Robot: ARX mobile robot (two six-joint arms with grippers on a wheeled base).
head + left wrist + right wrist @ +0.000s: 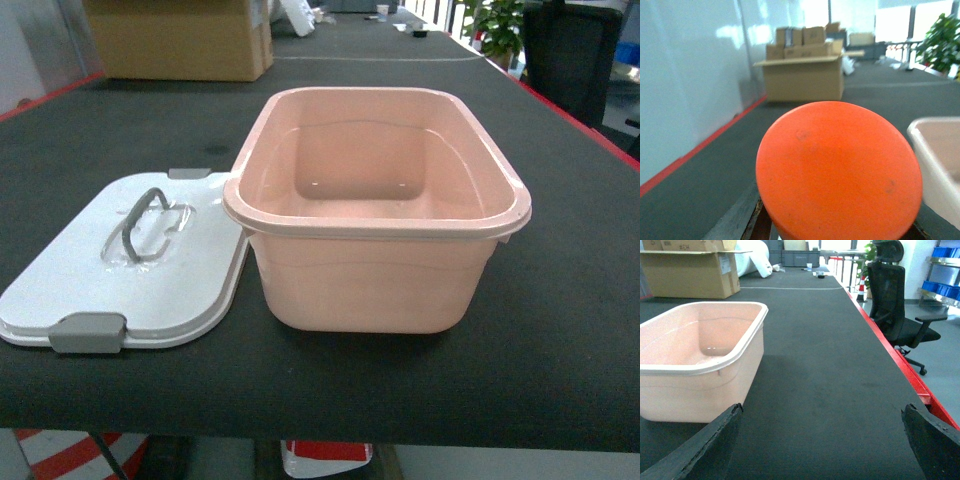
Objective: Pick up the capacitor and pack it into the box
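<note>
Pale pink rectangular plastic box open and empty mid-table, long axis running away. Right end effector spread wide, box to its left. Left end effector: holding orange disc. No capacitor visible.

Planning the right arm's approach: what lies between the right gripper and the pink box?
Nothing: in the right wrist view, only bare dark table mat lies between the open right gripper and the box, which sits ahead to the left.
</note>
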